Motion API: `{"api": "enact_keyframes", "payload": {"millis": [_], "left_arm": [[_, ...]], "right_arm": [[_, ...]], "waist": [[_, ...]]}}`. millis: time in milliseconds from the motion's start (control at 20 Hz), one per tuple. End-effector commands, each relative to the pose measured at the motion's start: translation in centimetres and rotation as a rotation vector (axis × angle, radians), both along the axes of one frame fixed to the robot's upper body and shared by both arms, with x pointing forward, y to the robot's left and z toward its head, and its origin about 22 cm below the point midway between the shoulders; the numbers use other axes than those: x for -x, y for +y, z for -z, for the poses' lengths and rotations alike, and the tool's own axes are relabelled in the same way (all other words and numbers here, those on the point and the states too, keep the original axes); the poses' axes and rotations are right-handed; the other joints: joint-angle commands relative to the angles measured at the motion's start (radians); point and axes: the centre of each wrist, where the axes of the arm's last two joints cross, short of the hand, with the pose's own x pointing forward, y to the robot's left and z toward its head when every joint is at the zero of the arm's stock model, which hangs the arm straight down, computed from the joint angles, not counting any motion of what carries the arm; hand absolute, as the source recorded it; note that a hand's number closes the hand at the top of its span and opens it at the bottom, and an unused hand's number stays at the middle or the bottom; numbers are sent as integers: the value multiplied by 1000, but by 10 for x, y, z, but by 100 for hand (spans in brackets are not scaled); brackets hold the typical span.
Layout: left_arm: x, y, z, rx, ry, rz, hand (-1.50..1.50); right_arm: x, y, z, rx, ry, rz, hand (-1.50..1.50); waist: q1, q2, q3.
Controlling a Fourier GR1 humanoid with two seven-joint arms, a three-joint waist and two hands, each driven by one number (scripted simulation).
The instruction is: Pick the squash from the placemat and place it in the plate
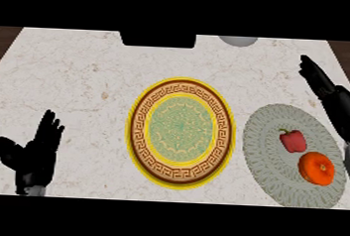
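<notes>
Step in hand: approach; nothing is grasped yet.

1. Left hand (37,151): at the counter's (77,76) near-left corner, fingers straight and released, resting and holding nothing.
2. Squash (316,168): a round orange fruit on the near part of the grey oval placemat (268,144), which lies by the counter's right edge. A red bell pepper (292,140) sits just beyond the squash, near it; whether they touch cannot be told.
3. Plate (181,133): round, with a yellow rim and brown key-pattern band, at mid-counter, bare, just left of the placemat.
4. Right hand (319,79): over the right edge, beyond the placemat, fingers extended and released, well apart from the squash.

Next move, by judgement: bring the right hand back toward the near edge, over the squash, and close round it without disturbing the pepper.

No brands, labels or readable writing appear.
</notes>
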Motion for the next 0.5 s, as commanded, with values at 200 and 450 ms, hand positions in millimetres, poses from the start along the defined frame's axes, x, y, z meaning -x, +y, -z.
{"api": "enact_keyframes", "payload": {"millis": [200, 450], "left_arm": [[-31, 3, -33, -163, -99, 211, 0], [-36, 0, -35, -149, -82, 275, 0]], "right_arm": [[10, -45, 22, -345, 43, -372, 150], [29, -111, 31, -312, -174, -72, -150]], "waist": [[-9, 14, 31], [-24, 20, 32]]}}
